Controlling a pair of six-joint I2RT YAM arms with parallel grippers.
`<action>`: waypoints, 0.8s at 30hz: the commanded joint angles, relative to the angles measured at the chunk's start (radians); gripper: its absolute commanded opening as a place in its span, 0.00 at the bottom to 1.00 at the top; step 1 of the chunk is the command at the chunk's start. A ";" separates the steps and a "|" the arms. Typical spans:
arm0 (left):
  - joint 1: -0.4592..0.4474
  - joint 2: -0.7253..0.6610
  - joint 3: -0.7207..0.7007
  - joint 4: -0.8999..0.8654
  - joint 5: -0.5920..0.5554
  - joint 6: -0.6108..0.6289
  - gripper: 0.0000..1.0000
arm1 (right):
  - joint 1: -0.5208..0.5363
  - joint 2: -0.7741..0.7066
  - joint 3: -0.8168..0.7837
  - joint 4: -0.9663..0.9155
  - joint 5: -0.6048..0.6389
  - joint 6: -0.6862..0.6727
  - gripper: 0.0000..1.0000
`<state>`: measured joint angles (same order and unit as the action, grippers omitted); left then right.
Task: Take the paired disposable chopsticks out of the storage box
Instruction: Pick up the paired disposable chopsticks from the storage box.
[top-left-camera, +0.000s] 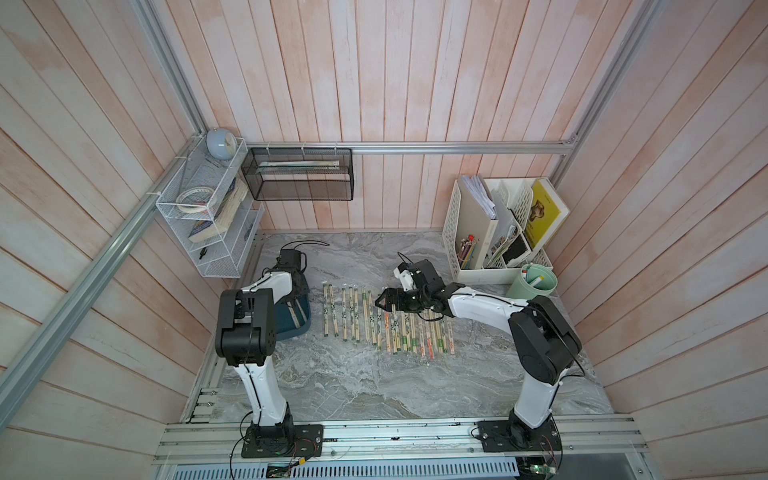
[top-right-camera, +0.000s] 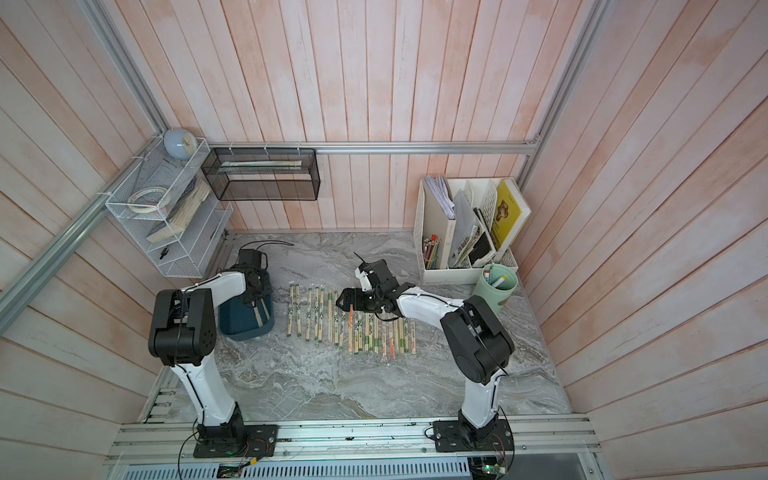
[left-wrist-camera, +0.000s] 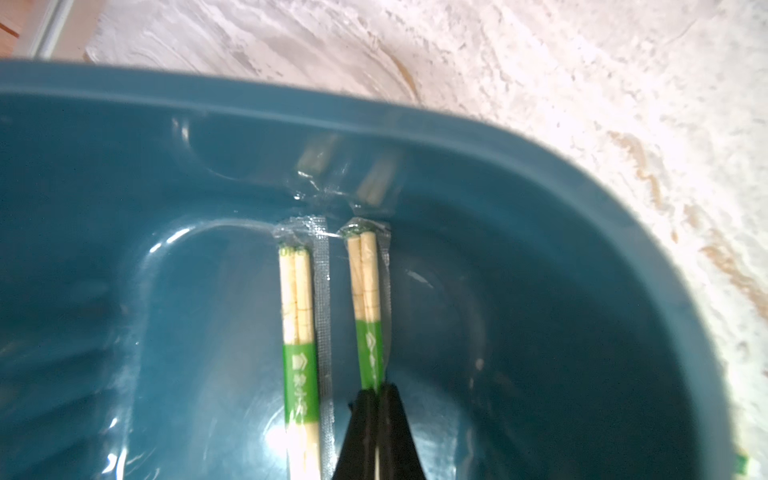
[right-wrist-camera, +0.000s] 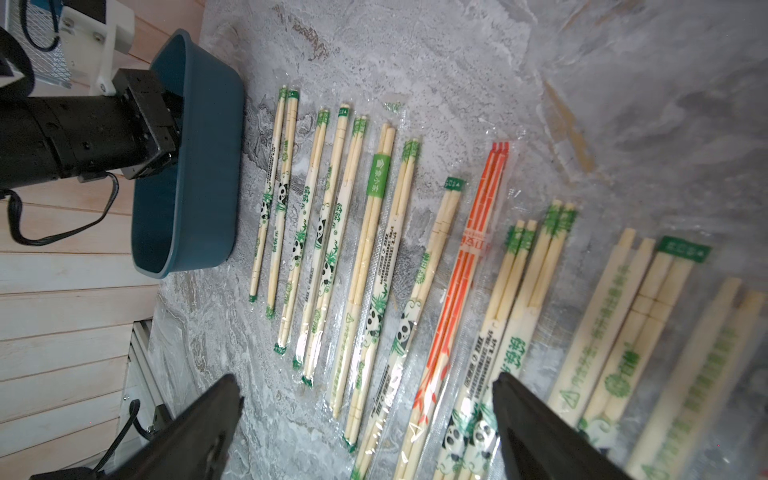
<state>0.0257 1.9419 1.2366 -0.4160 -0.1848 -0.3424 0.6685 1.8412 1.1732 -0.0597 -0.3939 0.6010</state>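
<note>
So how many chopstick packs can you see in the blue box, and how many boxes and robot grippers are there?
Chopstick packs seen in the storage box: 2, the held pair and the loose pair beside it
Storage boxes: 1
Grippers: 2, the left gripper shut on the held pair, and the right gripper open above the row on the table
Total: 5

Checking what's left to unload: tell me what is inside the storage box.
Two green-banded chopstick pairs sit in the storage box; the left gripper is shut on one. Its arm covers part of it from above.
</note>
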 joint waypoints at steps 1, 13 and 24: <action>-0.004 0.033 -0.013 -0.088 0.046 0.007 0.00 | -0.006 -0.002 -0.009 0.001 0.008 -0.001 0.96; 0.000 -0.168 0.081 -0.149 0.034 0.002 0.00 | -0.006 -0.017 -0.029 0.012 0.006 0.002 0.97; -0.134 -0.244 0.120 -0.180 0.071 0.062 0.00 | -0.006 -0.014 -0.021 0.015 0.005 0.000 0.97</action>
<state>-0.0559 1.6882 1.3518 -0.5663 -0.1364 -0.3149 0.6685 1.8412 1.1561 -0.0521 -0.3939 0.6010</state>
